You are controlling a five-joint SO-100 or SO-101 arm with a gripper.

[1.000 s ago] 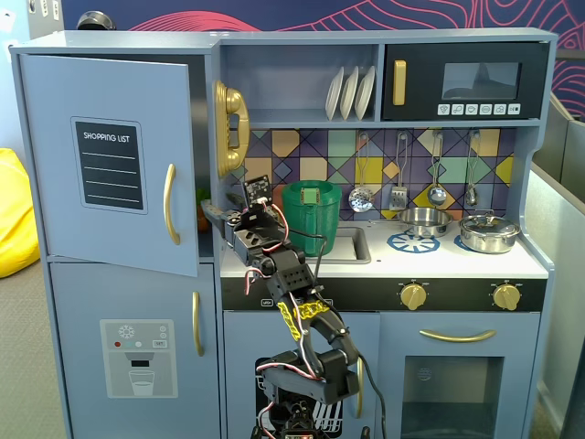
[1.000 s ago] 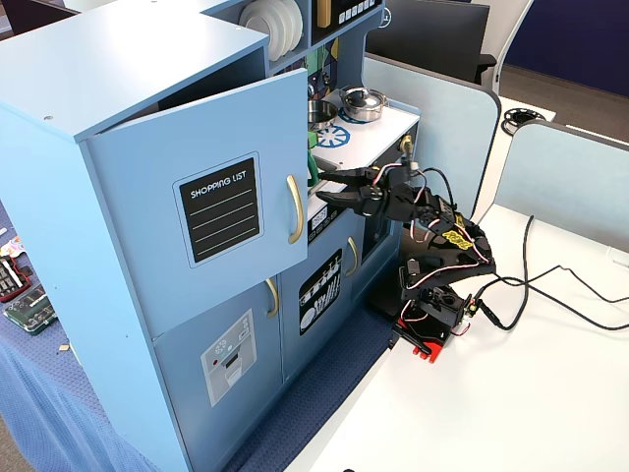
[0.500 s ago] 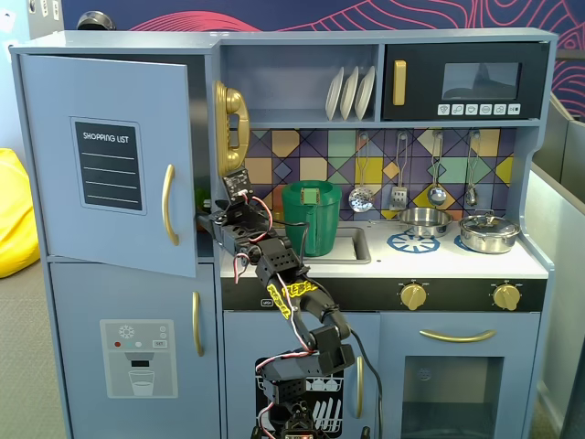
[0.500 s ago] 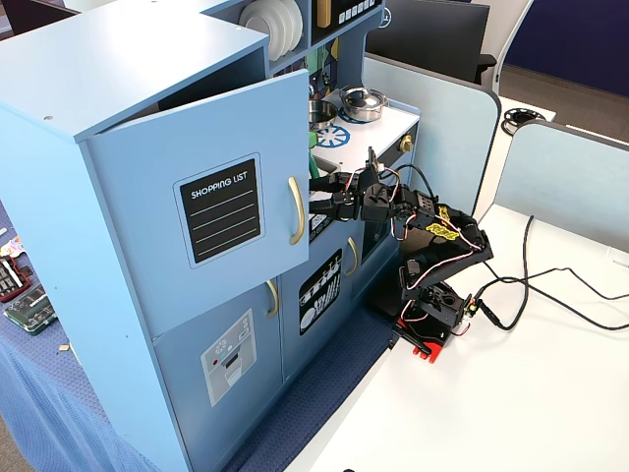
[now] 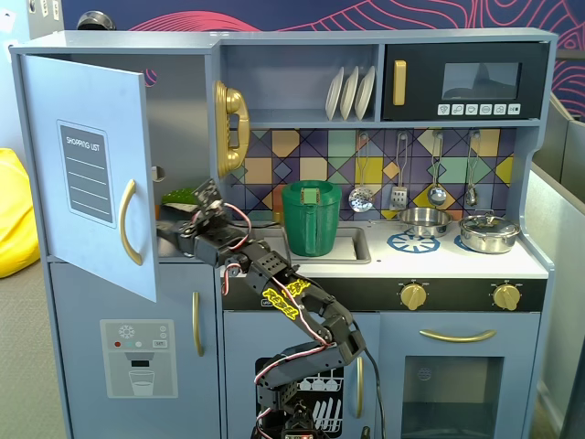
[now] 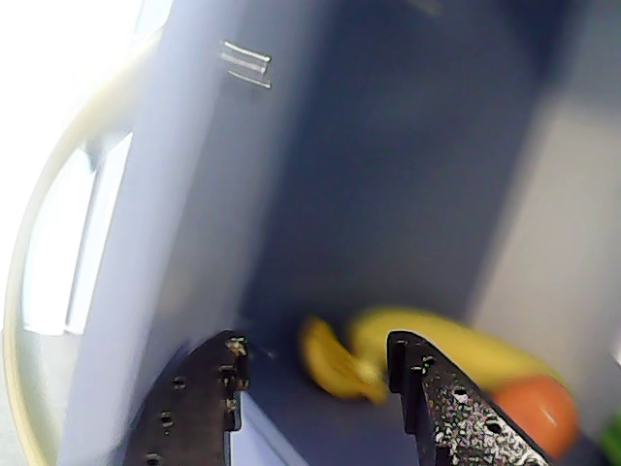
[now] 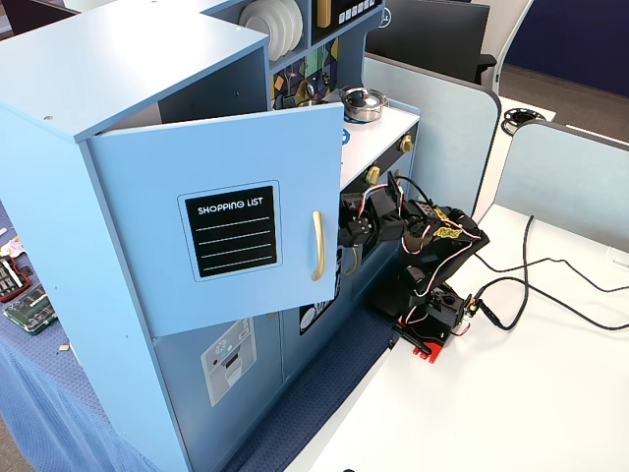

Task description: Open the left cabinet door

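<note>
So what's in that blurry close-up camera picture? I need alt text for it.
The open black pincer reaches into a blue-grey toy fridge compartment, the open left cabinet door at left. Ahead on the floor lie a yellow banana and an orange fruit.

Left cabinet door [image 5: 87,169] swung out left; gripper [image 5: 203,203] right of it, at compartment mouth.

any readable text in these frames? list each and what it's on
"SHOPPING LIST": black panel on the left door, clear in one fixed view, small in the other.
Yellow sticker on the arm: print too small to read.
Microwave buttons: icons only, too small to read.
Dispenser graphic on the lower door: icons, no legible words.
Wrist view: no text.
</note>
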